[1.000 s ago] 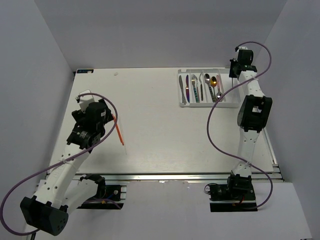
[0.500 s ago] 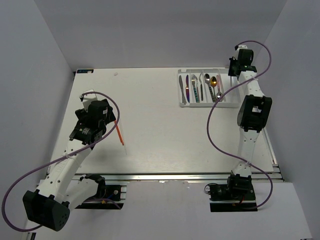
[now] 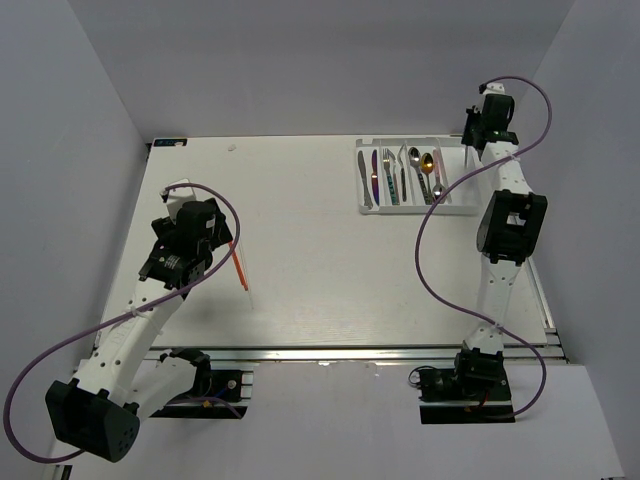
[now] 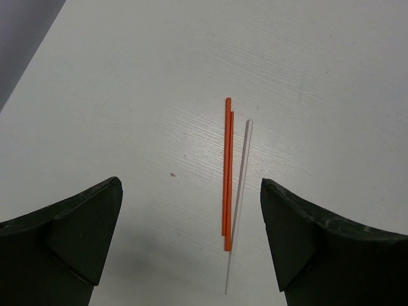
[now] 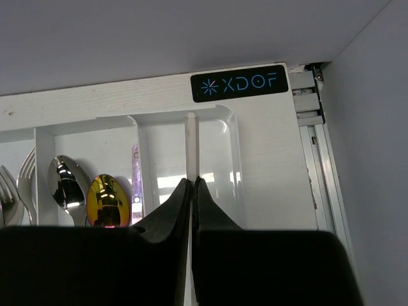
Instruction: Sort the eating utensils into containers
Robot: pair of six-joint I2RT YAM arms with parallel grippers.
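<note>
Two orange-red chopsticks [image 4: 227, 172] and a pale chopstick [image 4: 239, 191] lie side by side on the white table, also seen from above as the orange chopsticks [image 3: 240, 268]. My left gripper [image 4: 190, 185] hangs open over them, one finger on each side, touching nothing; from above the left gripper [image 3: 195, 232] is at the table's left. My right gripper [image 5: 192, 183] is shut on another pale chopstick [image 5: 190, 137], held over the rightmost compartment of the white tray [image 5: 233, 131]. Seen from above, the right gripper [image 3: 482, 132] is at the far right corner of the tray [image 3: 415, 210].
Other compartments of the tray hold a gold spoon [image 5: 107, 201], a silver spoon [image 5: 67, 185], forks and tinted knives [image 3: 375, 175]. The back wall rises just behind the tray. A metal rail [image 5: 322, 166] runs along the table's right edge.
The left wrist has shifted a little toward the chopsticks and then held still. The right gripper has drawn slightly back and up at the tray's far corner, still shut on the pale chopstick.
</note>
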